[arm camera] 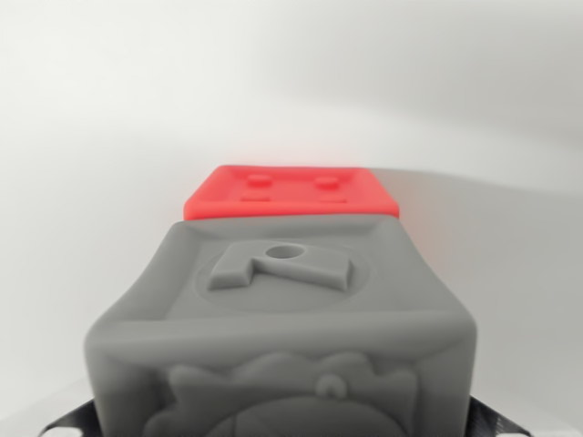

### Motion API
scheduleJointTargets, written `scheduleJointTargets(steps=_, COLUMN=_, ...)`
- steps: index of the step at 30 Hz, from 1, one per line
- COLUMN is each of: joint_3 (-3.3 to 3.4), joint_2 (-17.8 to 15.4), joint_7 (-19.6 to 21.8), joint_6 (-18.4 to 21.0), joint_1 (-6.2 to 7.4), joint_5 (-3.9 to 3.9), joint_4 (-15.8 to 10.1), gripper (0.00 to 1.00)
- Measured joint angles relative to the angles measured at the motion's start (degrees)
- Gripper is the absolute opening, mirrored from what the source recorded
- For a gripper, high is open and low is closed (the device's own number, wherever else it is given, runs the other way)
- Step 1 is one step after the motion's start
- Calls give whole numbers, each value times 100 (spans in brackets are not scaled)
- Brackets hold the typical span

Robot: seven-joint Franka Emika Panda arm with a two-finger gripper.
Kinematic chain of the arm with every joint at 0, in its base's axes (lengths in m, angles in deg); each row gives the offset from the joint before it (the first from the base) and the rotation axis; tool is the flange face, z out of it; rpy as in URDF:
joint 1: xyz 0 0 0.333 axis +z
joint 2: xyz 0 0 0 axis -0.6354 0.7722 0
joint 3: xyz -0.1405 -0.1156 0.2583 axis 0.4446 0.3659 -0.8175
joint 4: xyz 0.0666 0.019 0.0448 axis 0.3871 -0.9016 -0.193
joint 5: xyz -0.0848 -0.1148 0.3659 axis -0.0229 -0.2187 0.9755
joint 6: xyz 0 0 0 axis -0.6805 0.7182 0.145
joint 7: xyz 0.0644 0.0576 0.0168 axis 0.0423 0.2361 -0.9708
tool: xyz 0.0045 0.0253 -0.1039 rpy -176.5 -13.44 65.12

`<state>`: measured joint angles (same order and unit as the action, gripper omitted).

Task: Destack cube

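- Grey cube [282,328] fills the wrist view's lower half, close to the camera.
- Red cube [290,191] lies just behind it.
- Jaws barely visible; cannot tell whether they grip.

There is only the wrist view, so no part of the scene is shared with another camera. It sits very close to a grey cube [282,319], which fills the lower half of the frame, and looks across that cube's top face at a shallow downward angle toward a red cube [290,189] just behind it and the pale counter [492,264] beyond.
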<state>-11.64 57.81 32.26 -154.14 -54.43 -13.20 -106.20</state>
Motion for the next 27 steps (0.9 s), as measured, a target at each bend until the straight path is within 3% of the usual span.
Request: scheduleJointTargets(steps=27, joint_3=40, joint_2=-187, joint_7=21, joint_6=153, joint_1=29, joint_5=-27, joint_4=-18, gripper=0)
